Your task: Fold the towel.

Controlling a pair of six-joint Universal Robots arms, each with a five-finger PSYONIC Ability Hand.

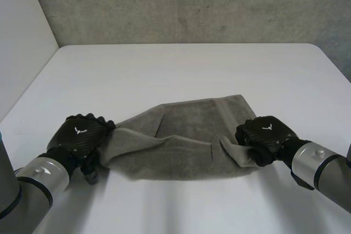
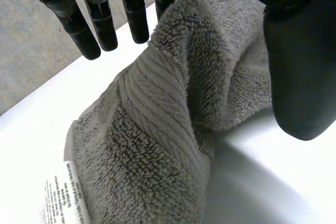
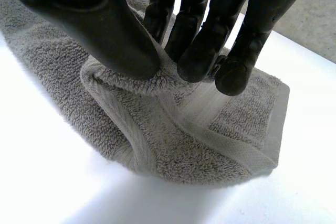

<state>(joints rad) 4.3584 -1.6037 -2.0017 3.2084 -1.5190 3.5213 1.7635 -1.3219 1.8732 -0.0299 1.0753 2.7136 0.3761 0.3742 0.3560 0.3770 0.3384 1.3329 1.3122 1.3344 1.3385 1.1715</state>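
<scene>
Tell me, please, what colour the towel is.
The towel is plain grey, with a ribbed band across it, shown best in the left wrist view.

A rumpled grey towel [image 1: 189, 135] lies on the white table [image 1: 181, 72].

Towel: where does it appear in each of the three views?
Head view: towel lies between the left hand and right hand, one at each end.
Left wrist view: towel rises between that hand's thumb and fingers.
Right wrist view: a towel fold is pinched at that hand's fingertips.
Shared landmark: the white table.
</scene>
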